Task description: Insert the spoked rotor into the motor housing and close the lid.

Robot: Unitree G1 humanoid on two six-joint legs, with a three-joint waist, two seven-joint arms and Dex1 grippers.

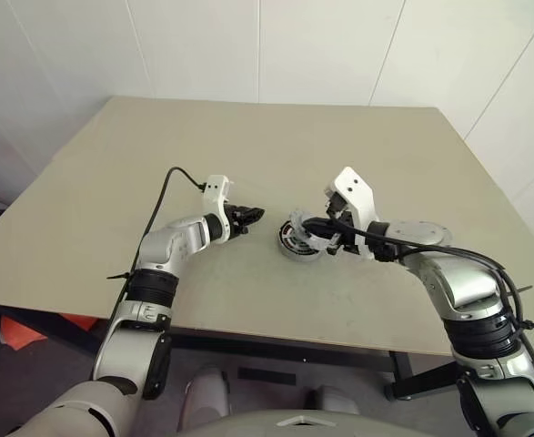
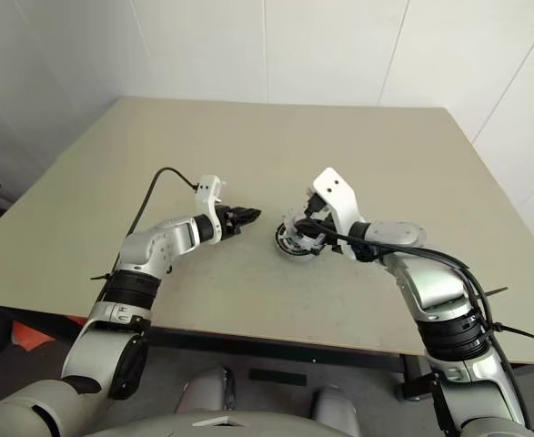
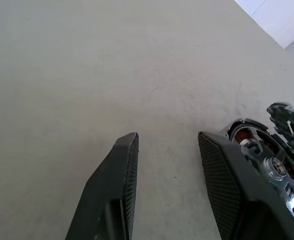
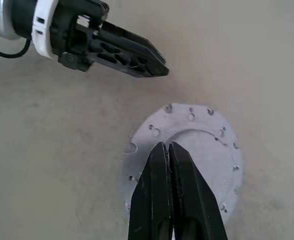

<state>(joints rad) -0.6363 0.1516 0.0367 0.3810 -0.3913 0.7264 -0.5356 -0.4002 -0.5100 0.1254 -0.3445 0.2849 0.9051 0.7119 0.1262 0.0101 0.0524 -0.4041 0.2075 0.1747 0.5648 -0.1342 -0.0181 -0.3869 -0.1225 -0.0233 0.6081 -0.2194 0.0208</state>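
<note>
Grey lid [image 4: 187, 165] held in pinched-shut right claw [image 4: 167, 146], mid-surface. Left claw [image 3: 167, 145] parted, empty, beside motor housing [image 3: 267, 165]. Judgement: press lid flat, centred.

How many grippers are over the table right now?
2. The left gripper hovers open just left of the motor housing; the right gripper is shut, its tips holding the lid above the housing.

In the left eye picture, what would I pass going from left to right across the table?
Left gripper → motor housing with the spoked rotor inside → right gripper's white wrist block.
</note>
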